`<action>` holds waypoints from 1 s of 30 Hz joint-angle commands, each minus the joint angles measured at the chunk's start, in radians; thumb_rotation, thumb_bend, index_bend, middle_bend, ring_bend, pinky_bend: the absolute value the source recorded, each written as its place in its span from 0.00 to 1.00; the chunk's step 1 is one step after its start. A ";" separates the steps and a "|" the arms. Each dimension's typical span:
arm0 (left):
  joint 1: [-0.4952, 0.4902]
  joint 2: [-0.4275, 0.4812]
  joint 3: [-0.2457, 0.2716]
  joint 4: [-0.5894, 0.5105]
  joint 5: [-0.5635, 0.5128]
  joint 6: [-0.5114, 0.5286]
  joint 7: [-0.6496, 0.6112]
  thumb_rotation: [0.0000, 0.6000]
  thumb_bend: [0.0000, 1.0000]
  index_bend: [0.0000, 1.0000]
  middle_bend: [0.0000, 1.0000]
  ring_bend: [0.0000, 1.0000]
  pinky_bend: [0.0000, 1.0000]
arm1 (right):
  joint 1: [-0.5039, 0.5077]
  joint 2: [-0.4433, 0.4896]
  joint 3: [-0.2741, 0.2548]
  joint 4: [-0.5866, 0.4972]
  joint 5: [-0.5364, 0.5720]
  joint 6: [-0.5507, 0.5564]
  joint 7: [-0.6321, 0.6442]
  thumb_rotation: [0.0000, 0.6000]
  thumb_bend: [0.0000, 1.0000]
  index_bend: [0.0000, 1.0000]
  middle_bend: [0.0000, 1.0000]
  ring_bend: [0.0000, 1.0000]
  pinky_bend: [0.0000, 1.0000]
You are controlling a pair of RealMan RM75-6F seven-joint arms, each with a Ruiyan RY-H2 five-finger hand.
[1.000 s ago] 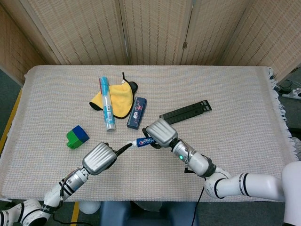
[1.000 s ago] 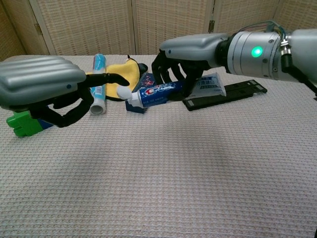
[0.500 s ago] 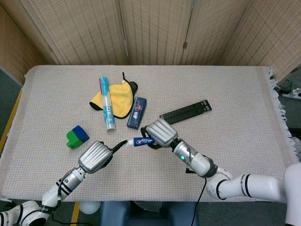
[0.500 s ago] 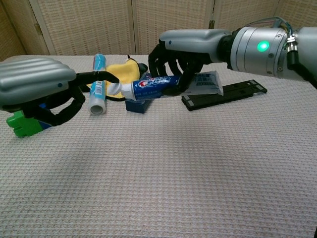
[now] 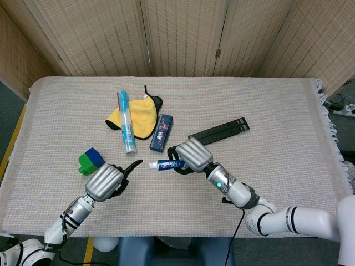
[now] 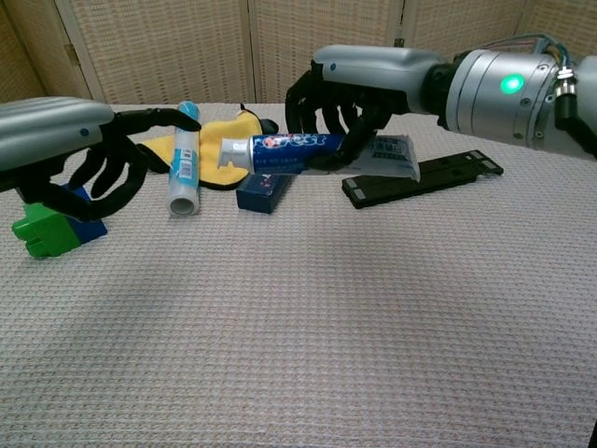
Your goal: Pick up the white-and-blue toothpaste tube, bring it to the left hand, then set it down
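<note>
White-and-blue plastic toothpaste tube (image 5: 165,164) is held above the woven beige tabletop (image 5: 277,122), gripped in the curled fingers (image 6: 347,140) of the right hand (image 5: 191,156), cap pointing at the left hand (image 5: 105,181), whose fingers (image 6: 131,149) are spread, holding nothing.

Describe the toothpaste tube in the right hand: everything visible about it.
The toothpaste tube is a soft-looking plastic tube, white at its cap end and blue along the body with red-and-white lettering. It lies roughly level, lifted clear of the table, cap pointing toward the left hand, which does not touch it. The right hand grips its rear part, dark fingers wrapped around it. From the head view it sits just in front of the small dark blue box.
</note>
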 commanded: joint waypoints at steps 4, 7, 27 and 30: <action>0.047 0.086 -0.062 -0.049 -0.059 0.083 -0.378 1.00 0.29 0.08 0.30 0.26 0.30 | -0.060 -0.062 -0.023 0.040 -0.073 0.057 0.159 1.00 0.60 0.78 0.64 0.67 0.64; 0.061 0.097 -0.085 -0.048 -0.055 0.123 -0.486 0.93 0.26 0.09 0.23 0.19 0.19 | -0.084 -0.107 -0.036 0.066 -0.099 0.089 0.211 1.00 0.60 0.78 0.64 0.67 0.64; 0.034 0.005 -0.111 -0.093 -0.058 0.131 -0.509 0.00 0.16 0.02 0.06 0.01 0.00 | -0.143 -0.344 0.007 0.117 -0.125 0.163 0.483 1.00 0.61 0.80 0.65 0.69 0.66; 0.023 -0.020 -0.112 -0.095 -0.060 0.125 -0.468 0.00 0.16 0.02 0.06 0.01 0.00 | -0.135 -0.366 0.016 0.122 -0.122 0.146 0.501 1.00 0.61 0.80 0.65 0.69 0.66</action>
